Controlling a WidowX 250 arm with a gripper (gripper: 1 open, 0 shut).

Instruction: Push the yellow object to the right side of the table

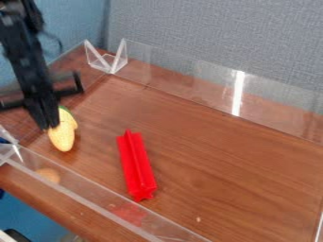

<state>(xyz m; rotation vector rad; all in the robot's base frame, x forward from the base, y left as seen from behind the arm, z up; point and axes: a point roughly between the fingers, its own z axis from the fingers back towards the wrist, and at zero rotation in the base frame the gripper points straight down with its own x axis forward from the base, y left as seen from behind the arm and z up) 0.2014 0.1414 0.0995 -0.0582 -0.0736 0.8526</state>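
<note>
Yellow toy point(63, 130) stands at the worktop's point(212, 156) left, beside the low clear wall, with the closed hand point(49, 123) against or just above it, gripping nothing visible, presumably placed for a push towards the right.
</note>
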